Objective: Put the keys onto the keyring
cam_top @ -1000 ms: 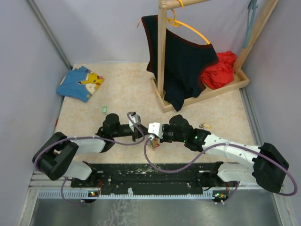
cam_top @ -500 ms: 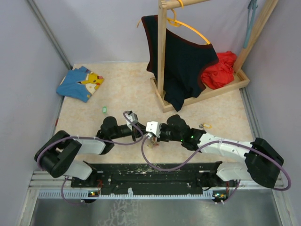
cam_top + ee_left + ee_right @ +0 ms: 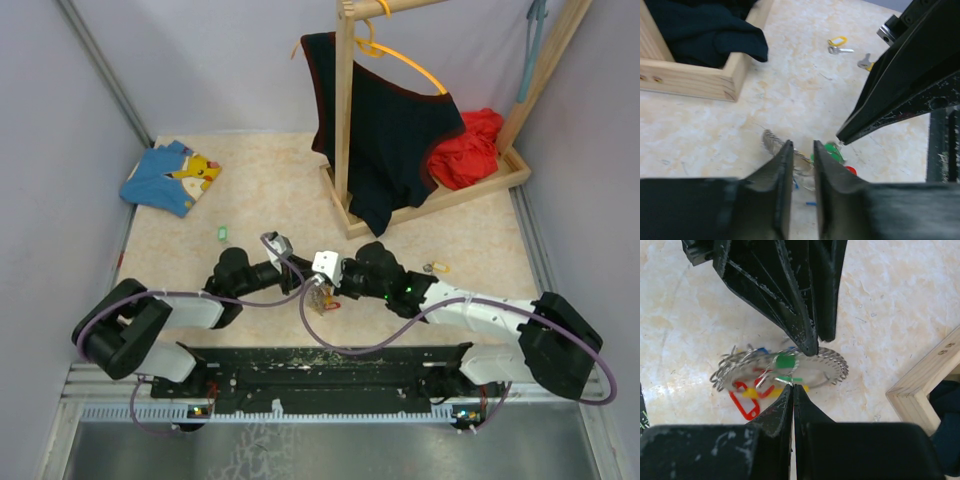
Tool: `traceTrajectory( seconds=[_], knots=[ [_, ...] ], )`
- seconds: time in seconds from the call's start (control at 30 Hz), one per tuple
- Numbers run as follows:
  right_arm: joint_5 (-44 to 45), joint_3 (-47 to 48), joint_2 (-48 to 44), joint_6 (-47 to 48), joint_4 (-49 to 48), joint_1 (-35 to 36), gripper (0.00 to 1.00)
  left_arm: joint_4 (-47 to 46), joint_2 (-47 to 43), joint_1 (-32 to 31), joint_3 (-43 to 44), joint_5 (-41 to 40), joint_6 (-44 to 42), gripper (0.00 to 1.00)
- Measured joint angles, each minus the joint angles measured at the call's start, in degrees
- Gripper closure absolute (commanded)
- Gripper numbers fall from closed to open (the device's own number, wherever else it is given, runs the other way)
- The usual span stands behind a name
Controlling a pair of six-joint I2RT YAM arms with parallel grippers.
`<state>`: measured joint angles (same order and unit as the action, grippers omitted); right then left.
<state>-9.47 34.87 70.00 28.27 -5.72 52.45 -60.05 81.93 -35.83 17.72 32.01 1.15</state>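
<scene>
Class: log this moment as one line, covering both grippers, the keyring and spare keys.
left gripper: jaws opening around keyring | right gripper: jaws shut at green-tagged key | yellow-tagged key: loose, untouched

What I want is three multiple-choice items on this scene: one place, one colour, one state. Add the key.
1. Where does the yellow-tagged key lie?
A on the blue cloth
B on the table just beyond the right arm
C on the hanger

2. What colour is the crumpled cloth in the wooden rack?
A red
B white
C green

3. How do the right pincer fingers stand?
A spread wide
B nearly together
C hidden

Key: B, it rests on bare tabletop; A, it shows red beside the black garment; B, the wrist view shows barely a gap.
</scene>
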Motion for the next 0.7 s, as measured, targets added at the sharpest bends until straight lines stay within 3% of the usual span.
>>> traceTrajectory(
  seconds=[0.07, 0.47, 0.63, 0.7],
  knots=[
    [-0.31, 0.0, 0.37, -1.09, 0.0, -0.59, 1.0, 0.2, -0.66, 0.0, 0.0, -1.86, -0.11, 0.59],
    [-1.95, -0.74, 0.72, -13.07, -0.26, -6.99, 1.0, 4.48, -9.49, 0.09, -2.25, -14.12, 3.37, 0.34],
    [0.79, -1.64, 1.36, -20.85, -0.33, -7.98, 1.0, 9.77, -16.11, 0.22, -3.23, -20.44, 7.74, 0.13],
    [1.7, -2.69, 1.38, -23.1, -0.28, -8.0, 0.88, 12.7, -19.43, 0.22, -3.61, -22.69, 9.4, 0.12]
  ],
)
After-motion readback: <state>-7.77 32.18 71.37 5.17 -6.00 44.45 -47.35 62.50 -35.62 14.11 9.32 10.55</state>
